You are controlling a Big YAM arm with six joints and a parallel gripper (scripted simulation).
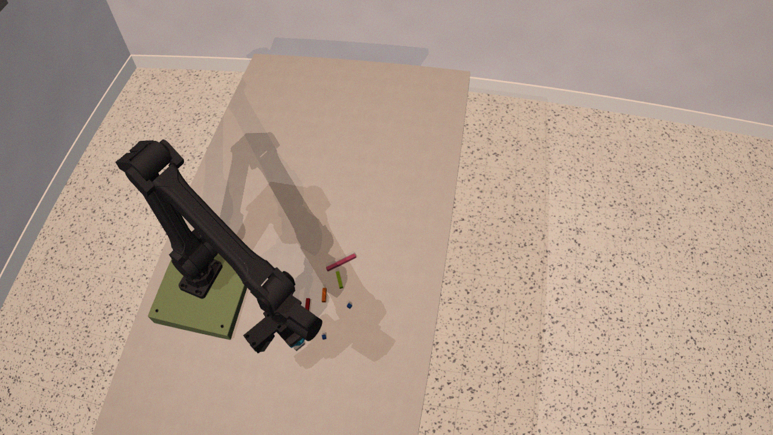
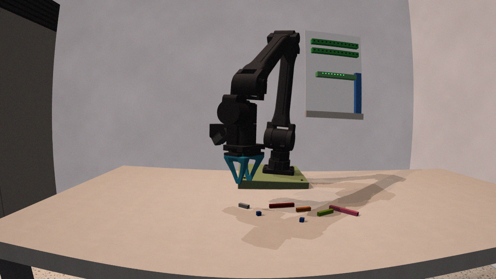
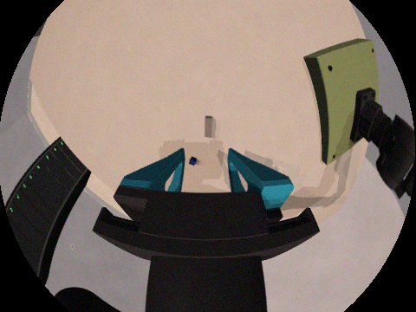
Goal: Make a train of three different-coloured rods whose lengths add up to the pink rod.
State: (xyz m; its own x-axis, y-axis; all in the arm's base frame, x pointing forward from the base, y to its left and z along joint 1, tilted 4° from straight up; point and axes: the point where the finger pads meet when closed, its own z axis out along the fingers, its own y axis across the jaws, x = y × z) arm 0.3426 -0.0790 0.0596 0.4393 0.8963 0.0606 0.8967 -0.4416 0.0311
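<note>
The pink rod (image 2: 343, 210) lies flat at the right end of the group, also in the top view (image 1: 340, 262). Left of it lie a lime rod (image 2: 324, 212), an orange rod (image 2: 303, 209), a red rod (image 2: 281, 205) and a grey rod (image 2: 243, 205). Two blue cubes (image 2: 258, 213) (image 2: 301, 219) sit in front of them. All rods are apart from each other. My gripper (image 2: 243, 169) hangs well above the table over the grey rod's end of the group, its fingers partly apart with nothing between them. The wrist view shows the grey rod (image 3: 210, 125) and one blue cube (image 3: 192, 161) far below the fingers.
The arm's green base plate (image 2: 274, 180) stands behind the rods. A grey panel with green bars (image 2: 333, 74) hangs behind the arm. The arm hides the grey rod in the top view.
</note>
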